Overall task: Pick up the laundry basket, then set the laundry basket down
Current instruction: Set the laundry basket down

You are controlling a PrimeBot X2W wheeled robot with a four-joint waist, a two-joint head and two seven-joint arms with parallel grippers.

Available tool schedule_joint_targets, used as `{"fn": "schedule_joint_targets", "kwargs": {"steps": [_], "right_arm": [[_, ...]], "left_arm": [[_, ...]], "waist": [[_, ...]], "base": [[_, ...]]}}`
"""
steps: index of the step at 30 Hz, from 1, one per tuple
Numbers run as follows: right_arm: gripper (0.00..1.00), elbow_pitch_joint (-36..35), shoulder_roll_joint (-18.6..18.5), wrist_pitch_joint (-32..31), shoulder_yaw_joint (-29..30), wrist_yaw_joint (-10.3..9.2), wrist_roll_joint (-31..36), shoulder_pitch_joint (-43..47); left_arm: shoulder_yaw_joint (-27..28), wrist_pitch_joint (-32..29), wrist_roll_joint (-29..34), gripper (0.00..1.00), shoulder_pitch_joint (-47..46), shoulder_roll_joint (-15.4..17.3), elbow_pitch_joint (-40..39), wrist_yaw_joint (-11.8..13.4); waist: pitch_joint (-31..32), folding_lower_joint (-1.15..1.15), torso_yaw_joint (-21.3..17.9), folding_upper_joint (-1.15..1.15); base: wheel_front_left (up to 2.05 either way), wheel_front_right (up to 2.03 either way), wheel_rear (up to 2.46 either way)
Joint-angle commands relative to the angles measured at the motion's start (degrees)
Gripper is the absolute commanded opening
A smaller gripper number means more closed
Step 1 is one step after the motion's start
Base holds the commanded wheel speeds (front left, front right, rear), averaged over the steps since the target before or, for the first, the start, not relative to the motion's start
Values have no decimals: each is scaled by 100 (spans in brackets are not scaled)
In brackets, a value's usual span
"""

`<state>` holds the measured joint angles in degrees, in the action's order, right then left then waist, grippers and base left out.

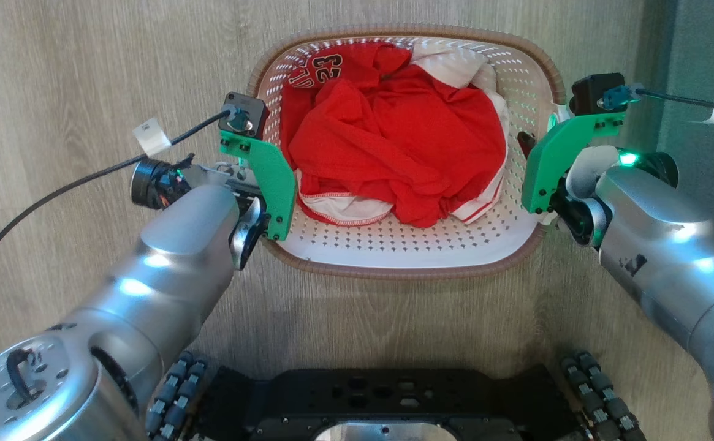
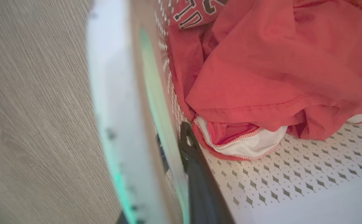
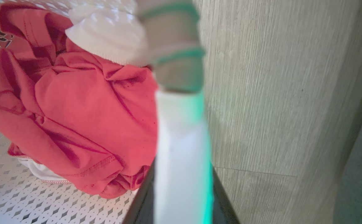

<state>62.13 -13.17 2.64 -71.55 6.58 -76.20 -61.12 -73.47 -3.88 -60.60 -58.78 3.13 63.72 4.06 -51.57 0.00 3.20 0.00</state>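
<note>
Shiny silver left arm and right arm reach out from the black wheeled base to a small cream-white plastic laundry basket with little holes and a brown woven-look rim. It is over the pale wood floor, right in front of the base. I cannot tell if it touches the floor. The left gripper is clamped on the basket's left side, with 1 dark finger inside. The right gripper is clamped on the white handle on the right side. Red clothes with a 23 and white clothes lie inside.
</note>
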Motion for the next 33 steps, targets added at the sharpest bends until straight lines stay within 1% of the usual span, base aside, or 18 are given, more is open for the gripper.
{"fn": "schedule_joint_targets", "kwargs": {"steps": [1,9,10,11,12,13,16,24,33], "right_arm": [[0,-157,104,64,-96,91,43,149],[0,-140,47,74,-132,91,158,109],[4,-97,42,108,-133,91,162,92],[36,-57,48,148,-134,91,161,76],[61,-24,57,175,-131,91,147,66],[100,2,68,187,-129,91,127,59],[100,89,91,184,-130,91,103,48],[100,287,141,178,-140,91,110,63],[100,418,235,18,-150,91,71,224]], "left_arm": [[12,29,78,0,9,-25,-166,-37],[12,15,24,0,-3,-25,-157,31],[12,30,16,11,-10,-25,-157,62],[12,67,20,56,-21,-25,-154,124],[12,104,11,100,-25,-25,-149,191],[12,131,-11,100,-27,-25,-142,243],[12,165,41,100,-20,-25,-105,321],[12,116,31,100,10,-25,-105,357],[12,-83,5,100,163,-25,16,374]], "waist": [[-8,0,5,0],[-55,0,43,0],[-63,0,48,0],[-69,0,54,0],[-74,0,59,0],[-76,0,63,0],[-66,0,75,0],[-20,0,97,0],[347,0,76,0]], "base": [[0,0,0],[0,0,0],[0,0,0],[0,0,0],[0,0,0],[0,0,0],[0,0,0],[0,0,0],[0,0,0]]}}
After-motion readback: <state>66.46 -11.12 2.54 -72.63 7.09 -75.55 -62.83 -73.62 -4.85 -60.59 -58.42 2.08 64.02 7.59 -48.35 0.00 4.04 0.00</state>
